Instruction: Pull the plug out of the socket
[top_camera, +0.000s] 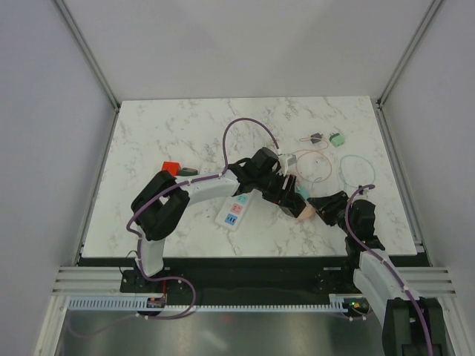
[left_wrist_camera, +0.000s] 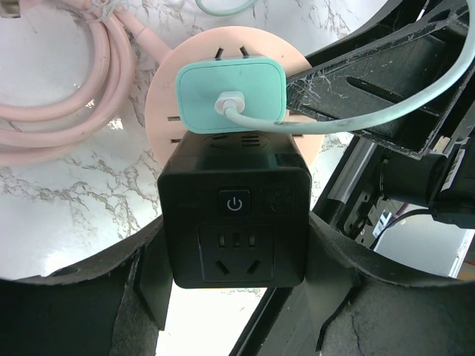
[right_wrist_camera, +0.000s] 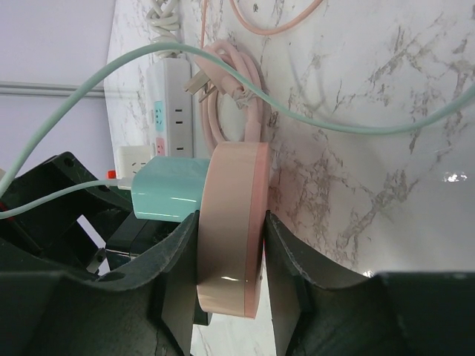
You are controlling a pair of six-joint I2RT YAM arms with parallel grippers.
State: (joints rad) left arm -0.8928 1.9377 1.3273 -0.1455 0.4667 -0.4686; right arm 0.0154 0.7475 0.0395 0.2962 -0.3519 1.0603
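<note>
1. The white power strip (top_camera: pixel 234 211) is lying flat on the table (top_camera: pixel 171 133) under the left arm, well apart from both grippers. A wide pull-back is risking a forearm brushing and shifting it.
2. The pink round socket (right_wrist_camera: pixel 230 222) is standing on edge near the right arm. The right gripper (right_wrist_camera: pixel 231 230) is clamping it narrowly, one finger on each flat face. The disc is looking smooth, so a hard tug is risking it pivoting or sliding out, leaving nothing bracing the pull.
3. The black cube plug (left_wrist_camera: pixel 234 215) is sitting in the socket's face, and the left gripper (left_wrist_camera: pixel 234 259) is squeezing its two sides. Pulling at a slant is risking jammed pins, and glossy sides are inviting the fingers to slip off empty.
4. The teal charger (left_wrist_camera: pixel 230 93) is sitting just beside the cube on the same face. A rocking pull is risking prying it loose too.
5. The thin teal cable (right_wrist_camera: pixel 334 122) is trailing across the right gripper, so separating the arms is risking a snag.
</note>
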